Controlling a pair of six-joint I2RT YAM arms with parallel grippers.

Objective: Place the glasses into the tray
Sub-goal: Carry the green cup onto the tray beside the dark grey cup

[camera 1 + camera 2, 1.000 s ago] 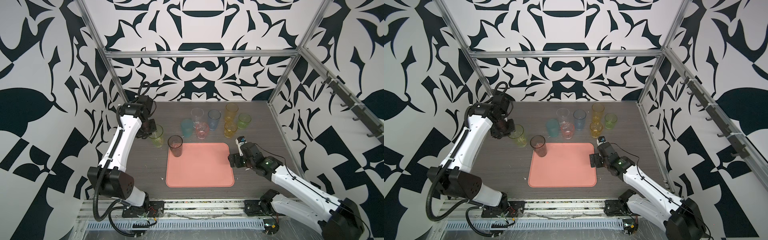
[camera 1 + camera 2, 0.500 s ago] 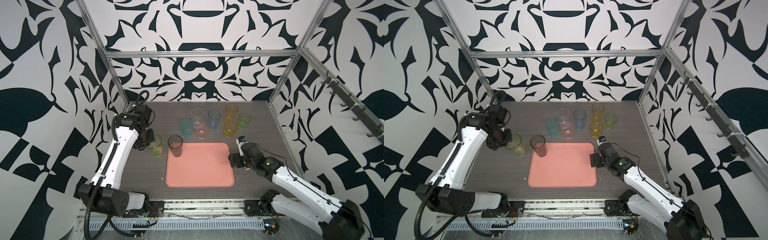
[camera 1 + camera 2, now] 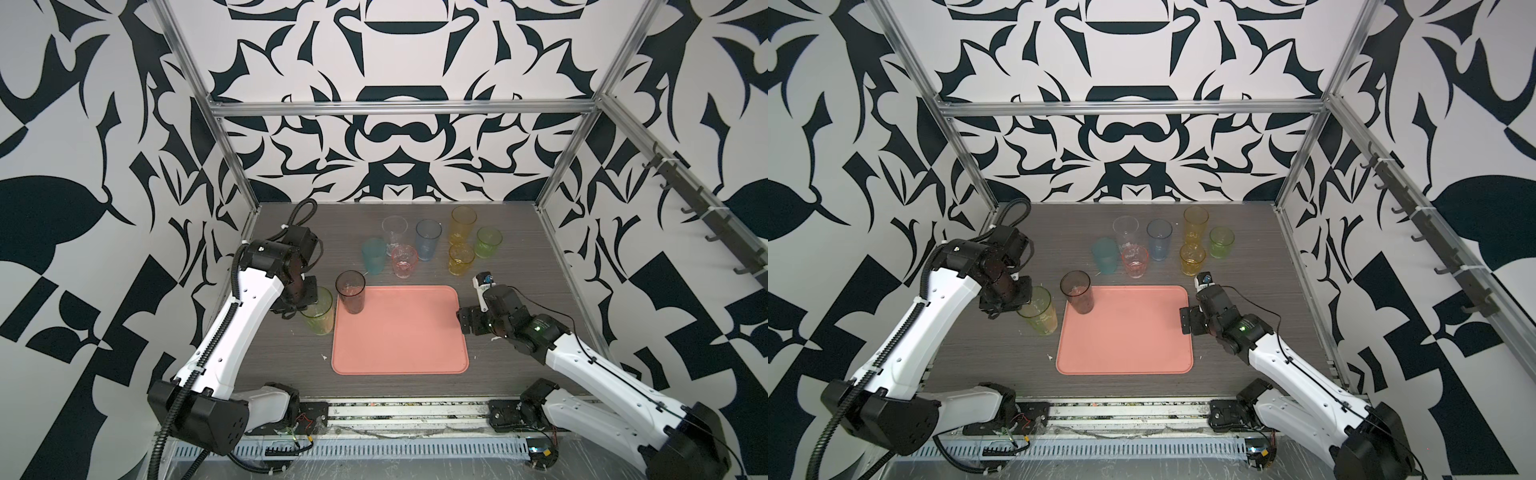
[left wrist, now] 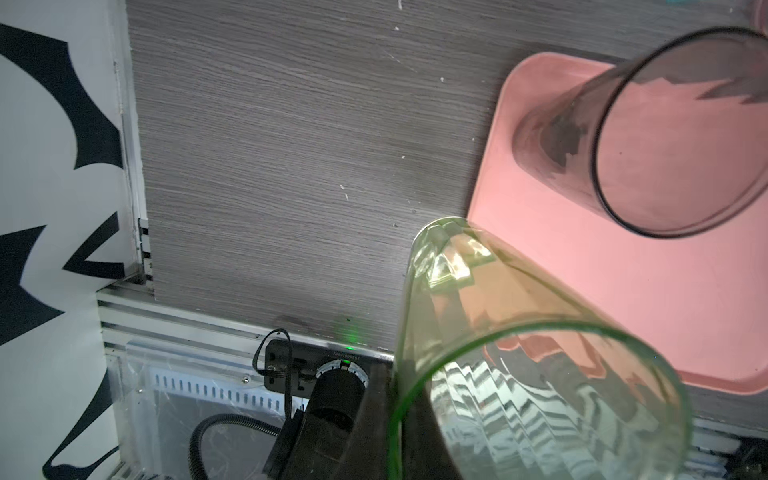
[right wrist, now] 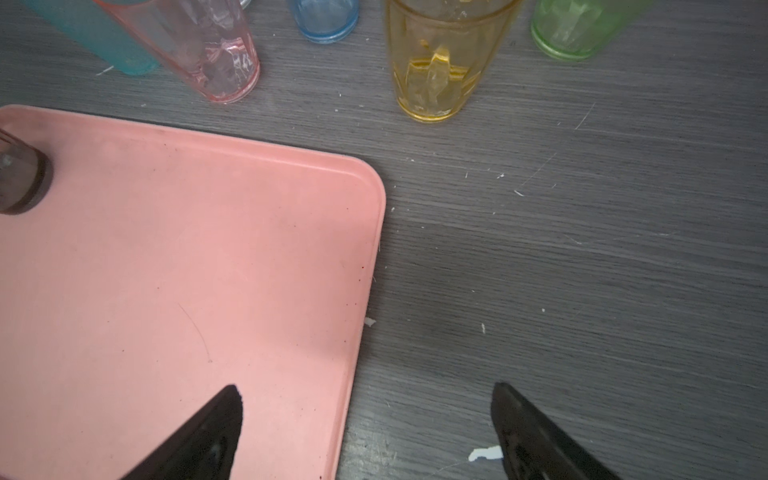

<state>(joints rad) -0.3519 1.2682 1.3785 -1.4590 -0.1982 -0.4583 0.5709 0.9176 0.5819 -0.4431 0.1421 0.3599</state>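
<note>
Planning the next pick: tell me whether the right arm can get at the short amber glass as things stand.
Probably yes. The right tool is open and empty, and only table lies between it and the short amber glass.

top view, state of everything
flat salmon-pink tray: holds one glass
tall smoky grey glass: standing in tray
tall green glass: held beside tray
teal glass: standing on table
clear glass: standing on table
short pink glass: standing on table
blue glass: standing on table
tall amber glass: standing on table
short amber glass: standing on table
short green glass: standing on table
left gripper: shut on tall green glass
right gripper: open, empty
</note>
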